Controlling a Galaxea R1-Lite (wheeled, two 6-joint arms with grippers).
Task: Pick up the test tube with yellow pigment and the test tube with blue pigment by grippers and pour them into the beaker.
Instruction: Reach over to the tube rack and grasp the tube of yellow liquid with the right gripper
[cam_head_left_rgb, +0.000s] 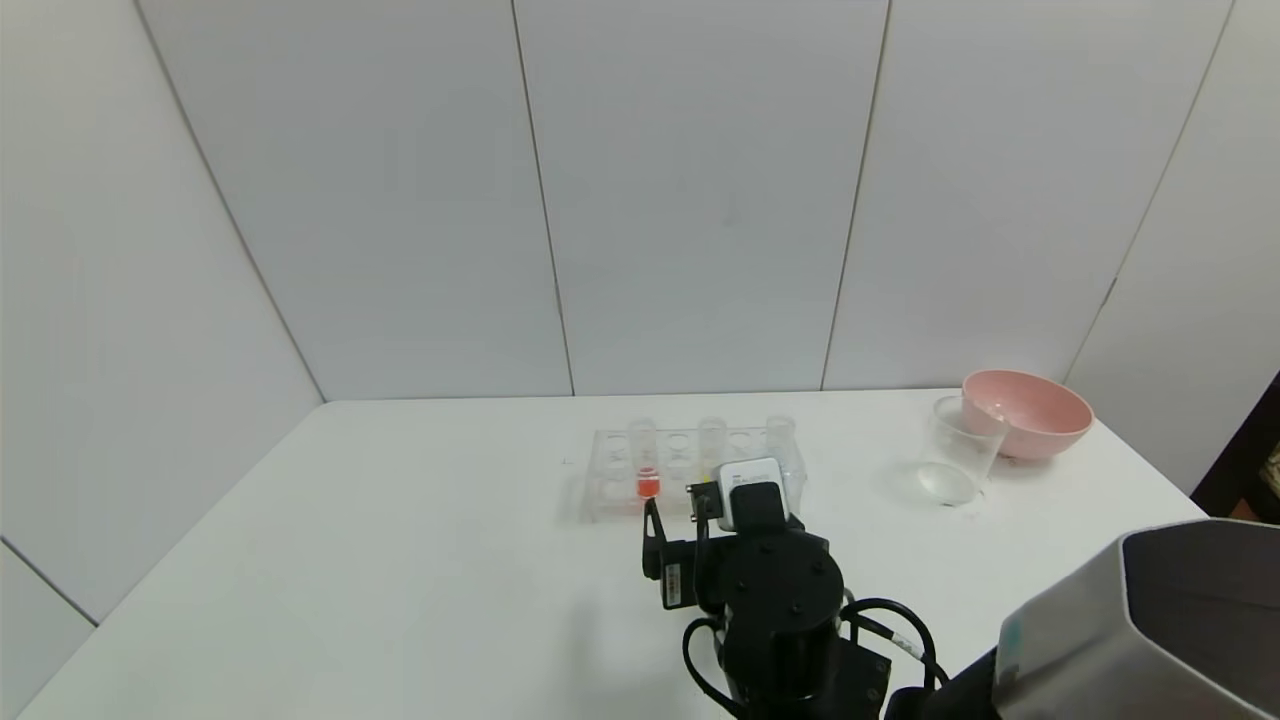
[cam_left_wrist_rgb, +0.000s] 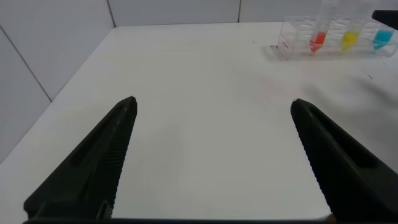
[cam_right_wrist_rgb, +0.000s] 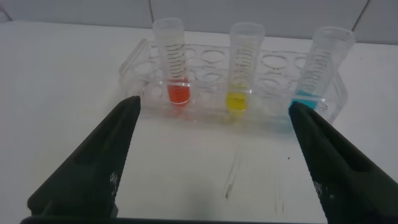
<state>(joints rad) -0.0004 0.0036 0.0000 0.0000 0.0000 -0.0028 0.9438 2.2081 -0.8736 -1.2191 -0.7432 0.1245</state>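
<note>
The right arm reaches forward over the table, its black wrist and cabling filling the lower middle of the head view, a small white block on top at the front. The right gripper (cam_right_wrist_rgb: 211, 112) points ahead and slightly down, its two tapered black fingers (cam_right_wrist_rgb: 102, 162) spread wide apart with nothing between them. The left gripper (cam_left_wrist_rgb: 212, 111) does not show in the head view; its own wrist camera shows it hovering low, jaws likewise wide apart and holding nothing, ribbed inner pads (cam_left_wrist_rgb: 115, 146) facing each other.
</note>
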